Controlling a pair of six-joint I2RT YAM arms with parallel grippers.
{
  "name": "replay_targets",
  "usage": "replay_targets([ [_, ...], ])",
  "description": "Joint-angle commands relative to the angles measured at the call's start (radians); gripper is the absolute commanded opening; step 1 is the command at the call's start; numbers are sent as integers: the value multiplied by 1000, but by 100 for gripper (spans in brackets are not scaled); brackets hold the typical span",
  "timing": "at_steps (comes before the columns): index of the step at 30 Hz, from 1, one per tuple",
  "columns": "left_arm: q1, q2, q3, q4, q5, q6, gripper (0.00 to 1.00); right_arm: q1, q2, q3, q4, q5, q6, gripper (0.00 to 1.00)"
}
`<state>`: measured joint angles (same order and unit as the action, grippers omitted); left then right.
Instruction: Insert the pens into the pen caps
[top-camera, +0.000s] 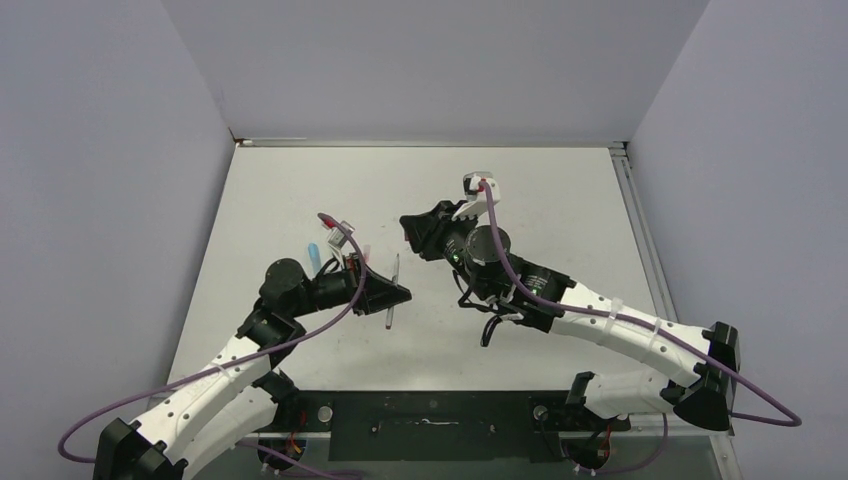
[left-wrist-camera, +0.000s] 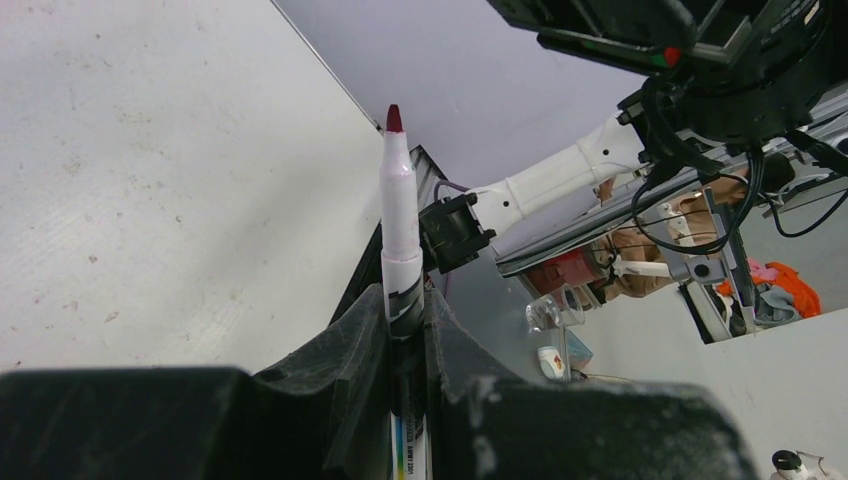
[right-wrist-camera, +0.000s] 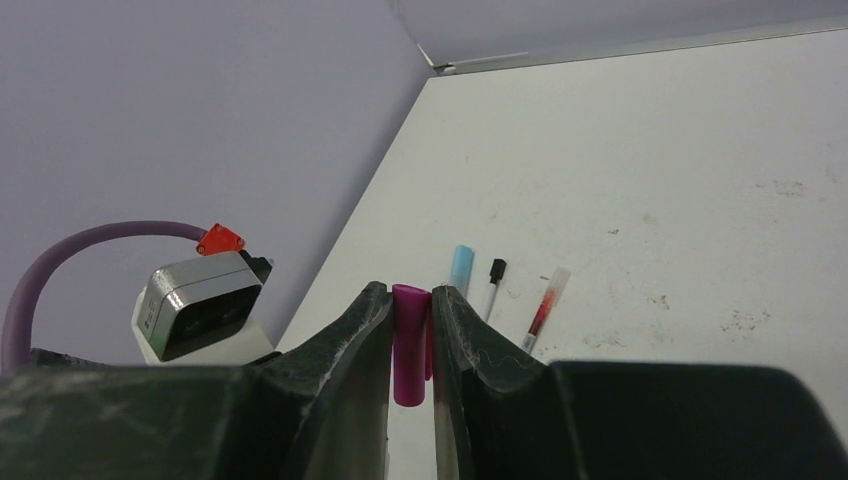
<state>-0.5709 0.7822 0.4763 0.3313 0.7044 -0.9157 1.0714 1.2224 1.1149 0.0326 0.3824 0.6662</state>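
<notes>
White table (top-camera: 560, 200) below: left gripper (left-wrist-camera: 405, 318) clamps a red-tipped pen (left-wrist-camera: 398, 200); toward twelve o'clock, right gripper (right-wrist-camera: 410, 300) pinches a magenta cap (right-wrist-camera: 409, 345).

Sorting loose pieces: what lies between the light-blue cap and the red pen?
A thin black-tipped pen, touching neither the light-blue cap nor the red pen; the right wrist view shows it.
</notes>
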Motion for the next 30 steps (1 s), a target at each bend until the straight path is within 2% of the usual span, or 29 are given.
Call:
replay_targets([
  [1,-7,-23,-9,130,-14,-44,0,36,11,46,75,37,-10,5],
  [30,-15,-57,-25,178,-43,-72,0,124,18,30,75,78,-2,5],
])
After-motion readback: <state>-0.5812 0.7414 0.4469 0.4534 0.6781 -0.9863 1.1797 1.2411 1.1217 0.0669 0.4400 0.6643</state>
